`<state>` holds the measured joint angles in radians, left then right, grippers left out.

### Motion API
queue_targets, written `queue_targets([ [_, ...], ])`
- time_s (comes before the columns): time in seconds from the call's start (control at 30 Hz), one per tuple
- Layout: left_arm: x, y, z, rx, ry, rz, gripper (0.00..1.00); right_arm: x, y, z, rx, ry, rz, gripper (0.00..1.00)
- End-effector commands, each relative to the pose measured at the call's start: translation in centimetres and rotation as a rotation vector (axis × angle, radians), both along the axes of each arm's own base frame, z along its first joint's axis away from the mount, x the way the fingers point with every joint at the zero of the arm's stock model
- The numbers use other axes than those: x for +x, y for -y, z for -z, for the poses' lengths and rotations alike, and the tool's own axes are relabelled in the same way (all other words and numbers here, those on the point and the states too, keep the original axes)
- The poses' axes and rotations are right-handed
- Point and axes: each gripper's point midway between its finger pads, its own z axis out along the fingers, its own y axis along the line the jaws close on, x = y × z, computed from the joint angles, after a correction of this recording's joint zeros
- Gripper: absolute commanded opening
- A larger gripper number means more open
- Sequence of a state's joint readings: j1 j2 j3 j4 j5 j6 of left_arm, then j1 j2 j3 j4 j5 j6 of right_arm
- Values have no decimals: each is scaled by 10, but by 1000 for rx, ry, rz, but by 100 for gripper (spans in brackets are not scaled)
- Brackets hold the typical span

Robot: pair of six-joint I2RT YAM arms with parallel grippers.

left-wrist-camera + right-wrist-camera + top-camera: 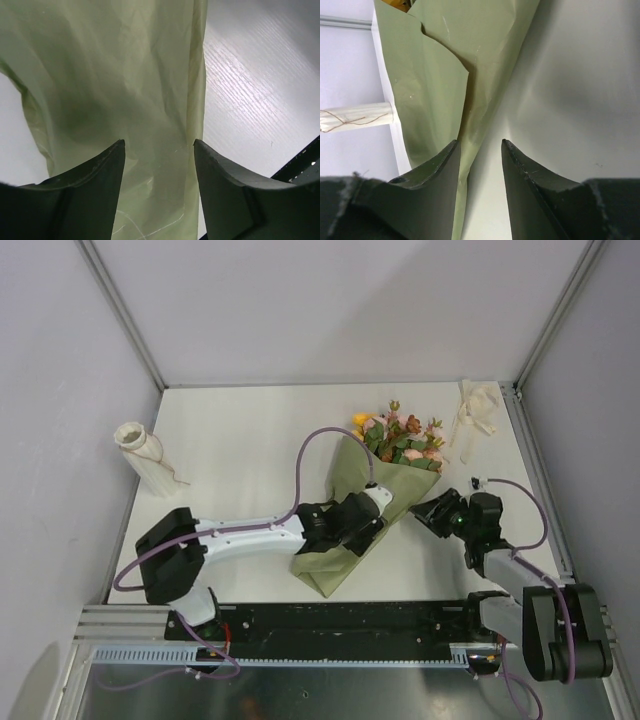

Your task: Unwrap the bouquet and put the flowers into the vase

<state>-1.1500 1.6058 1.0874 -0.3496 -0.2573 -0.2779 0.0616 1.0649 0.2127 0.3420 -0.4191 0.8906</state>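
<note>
While the bouquet (352,465) lies wrapped in the middle of the tabletop (250,440), its flowers (405,438) pointing to the far side, I see my left tool (159,145) spread astride its olive paper and my right tool (480,142) spread at the paper's edge. The vase (145,455) sits well apart, far left.

Bright, even overhead light is throwing only soft shadows; glare is bleaching the table (260,90) in the left wrist view; a broad shadow is dimming it in the right.
</note>
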Motion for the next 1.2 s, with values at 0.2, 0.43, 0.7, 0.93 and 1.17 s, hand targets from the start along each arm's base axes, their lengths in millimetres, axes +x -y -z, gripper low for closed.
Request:
queue_targets([
  [0.2,3,25,6,-15,30,21,60,11,-7,7,34,23,-14,41],
  [0.43,10,25,17,23,56,1,60,12,-8,20,39,-5,-18,40],
  [0.7,13,29,22,22,69,-3,50,12,-10,27,45,-16,-24,38],
  [0.93,17,26,19,28,90,-18,15,13,-11,31,51,-24,-27,38],
  [1.17,22,20,1,-13,118,-82,0,12,-12,35,60,-34,-24,37],
])
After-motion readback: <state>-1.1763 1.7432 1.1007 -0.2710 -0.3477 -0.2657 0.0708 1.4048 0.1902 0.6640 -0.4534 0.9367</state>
